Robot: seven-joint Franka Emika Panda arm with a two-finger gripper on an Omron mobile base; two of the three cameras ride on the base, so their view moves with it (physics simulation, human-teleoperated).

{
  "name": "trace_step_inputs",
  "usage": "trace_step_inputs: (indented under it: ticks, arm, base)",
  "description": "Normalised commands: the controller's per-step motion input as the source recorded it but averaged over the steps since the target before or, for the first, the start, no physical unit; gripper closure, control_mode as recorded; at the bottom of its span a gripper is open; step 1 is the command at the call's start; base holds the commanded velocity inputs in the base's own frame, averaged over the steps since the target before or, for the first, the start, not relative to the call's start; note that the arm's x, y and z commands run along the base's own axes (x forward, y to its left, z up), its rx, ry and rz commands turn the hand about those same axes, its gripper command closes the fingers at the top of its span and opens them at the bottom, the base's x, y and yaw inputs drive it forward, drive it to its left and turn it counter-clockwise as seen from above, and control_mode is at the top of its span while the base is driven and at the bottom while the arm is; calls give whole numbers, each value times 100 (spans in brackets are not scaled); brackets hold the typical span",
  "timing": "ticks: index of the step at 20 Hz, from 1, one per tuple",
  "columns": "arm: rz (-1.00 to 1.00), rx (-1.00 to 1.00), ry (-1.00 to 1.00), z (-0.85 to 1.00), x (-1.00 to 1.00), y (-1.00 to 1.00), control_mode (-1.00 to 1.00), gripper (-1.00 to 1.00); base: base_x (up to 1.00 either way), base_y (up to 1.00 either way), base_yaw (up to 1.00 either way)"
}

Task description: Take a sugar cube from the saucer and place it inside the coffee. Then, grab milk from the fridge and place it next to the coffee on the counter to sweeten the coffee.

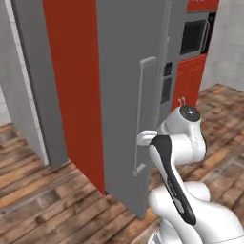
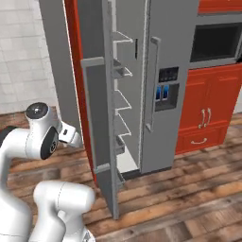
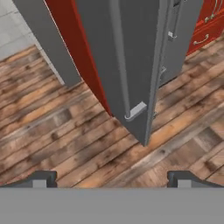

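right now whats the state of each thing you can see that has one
fridge: left door swung open, right door shut
door shelves: white, nothing seen on them
tool: open, holding nothing, not on the door's bar handle
dispenser panel: lit blue
red cabinet doors: shut

Grey steel fridge (image 1: pixel 124 95) with one door swung open toward the camera, long bar handle (image 1: pixel 143 114) on its face, red cabinet side (image 1: pixel 76 86) behind, white arm (image 1: pixel 181 157) rising at lower right over wooden plank floor (image 1: pixel 43 195)
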Motion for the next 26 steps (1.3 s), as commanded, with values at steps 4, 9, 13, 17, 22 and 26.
trace_step_inputs:
  ticks: [4,9,13,17,22,26]
  arm:
    - [0,0,0,0,0,0,100,-100]
    - [0,0,0,0,0,0,100,-100]
    - [0,0,0,0,0,0,100,-100]
    - [0,0,0,0,0,0,100,-100]
    - [0,0,0,0,0,0,100,-100]
    - [0,0,0,0,0,0,100,-100]
  base:
    - [-28,-31,-57]
    - [23,-38,-41]
    - [2,-48,-44]
    - [34,-53,-46]
    - [94,-37,-39]
    - [100,-6,-40]
